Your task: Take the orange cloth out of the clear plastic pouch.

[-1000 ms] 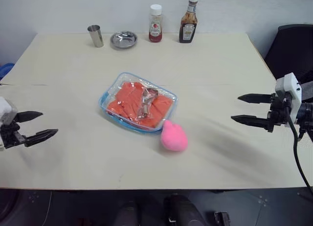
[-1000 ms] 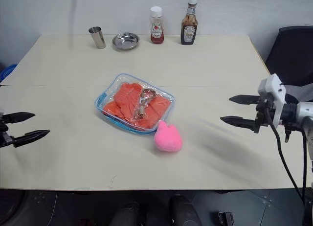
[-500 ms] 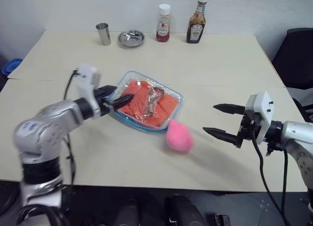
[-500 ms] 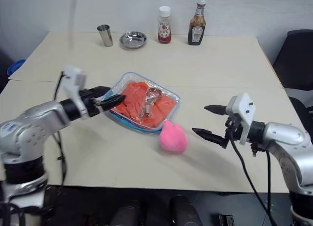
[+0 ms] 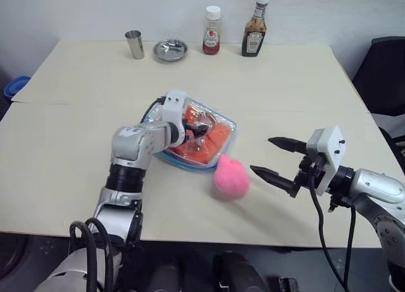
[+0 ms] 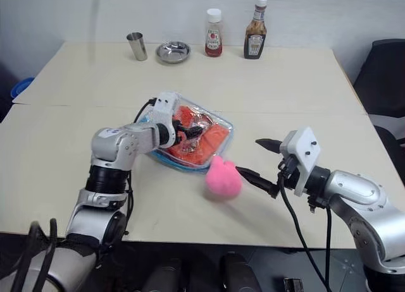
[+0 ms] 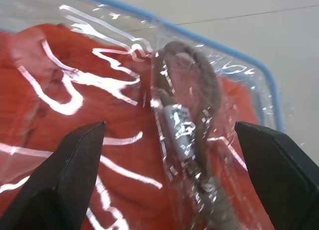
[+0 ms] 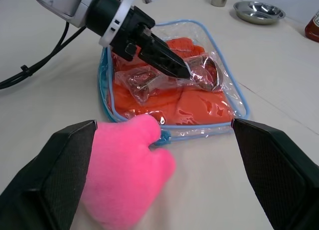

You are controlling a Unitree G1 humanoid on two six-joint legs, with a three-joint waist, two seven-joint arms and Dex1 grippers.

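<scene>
Approach step: left gripper [image 8: 167, 60], jaws apart, hovers over clear plastic pouch [image 5: 224, 122]; right gripper [image 5: 273, 158], jaws apart, nears pink pom-pom [image 5: 230, 177]; next, unzip.

I see beige table [image 5: 76, 146] | pale wall [image 5: 95, 14] far | black chair [image 5: 383, 71] right | blue thing [image 5: 14, 88] far left | dark floor [image 5: 354, 267] near

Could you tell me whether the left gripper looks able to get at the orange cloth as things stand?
Probably not directly. The left gripper hangs open over the clear plastic pouch with blue trim, but the bright orange cloth lies under the plastic film, beside a small clear packet holding a metal clip.
</scene>
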